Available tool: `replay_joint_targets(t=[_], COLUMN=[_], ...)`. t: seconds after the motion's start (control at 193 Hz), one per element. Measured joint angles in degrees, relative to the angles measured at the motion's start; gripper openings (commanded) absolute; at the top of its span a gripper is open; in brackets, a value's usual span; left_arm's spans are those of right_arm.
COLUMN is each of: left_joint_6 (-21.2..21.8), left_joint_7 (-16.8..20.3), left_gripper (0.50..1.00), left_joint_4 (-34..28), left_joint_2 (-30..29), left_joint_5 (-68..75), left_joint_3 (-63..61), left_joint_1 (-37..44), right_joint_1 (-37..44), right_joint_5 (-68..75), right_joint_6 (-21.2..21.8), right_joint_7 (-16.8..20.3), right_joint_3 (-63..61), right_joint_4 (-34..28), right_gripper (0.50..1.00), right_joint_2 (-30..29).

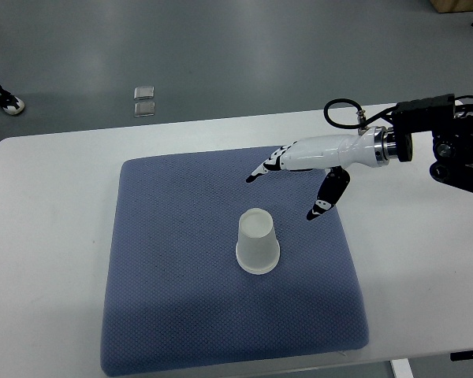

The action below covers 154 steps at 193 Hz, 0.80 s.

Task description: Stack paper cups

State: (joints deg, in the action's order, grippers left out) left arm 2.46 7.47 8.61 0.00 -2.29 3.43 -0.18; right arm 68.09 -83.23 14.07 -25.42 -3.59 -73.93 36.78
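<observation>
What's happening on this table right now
A robot is working on stacking paper cups. Its right hand hangs over the blue mat with fingers spread, holding nothing. One white paper cup, or possibly a nested stack, stands upside down near the mat's middle, a little in front of the hand and apart from it. The left arm isn't in view.
</observation>
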Motion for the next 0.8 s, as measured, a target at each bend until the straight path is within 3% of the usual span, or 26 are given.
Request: replay_joint_targets(t=[0.389, 0.612, 0.799], left_joint_6=[0.00, 0.00, 0.00], left_joint_7=[0.00, 0.00, 0.00], left_gripper=[1.000, 1.000, 1.000], left_joint_4=[0.00, 0.00, 0.00], left_joint_2=[0.00, 0.00, 0.00], left_joint_5=[0.00, 0.00, 0.00], left_joint_3=[0.00, 0.00, 0.00], left_joint_1=[0.00, 0.00, 0.00], right_joint_1=[-0.98, -2.67, -5.33], right_joint_5=[12.72, 30.96, 51.83], right_joint_6=[-0.21, -0.34, -0.68], right_joint_7=[0.01, -0.12, 0.06], right_joint_3=[-4.59, -5.69, -5.76], right_joint_4=[15.25, 23.87, 26.97], right_gripper=[0.915, 0.915, 0.915], right_joint_2=[0.27, -0.45, -1.79])
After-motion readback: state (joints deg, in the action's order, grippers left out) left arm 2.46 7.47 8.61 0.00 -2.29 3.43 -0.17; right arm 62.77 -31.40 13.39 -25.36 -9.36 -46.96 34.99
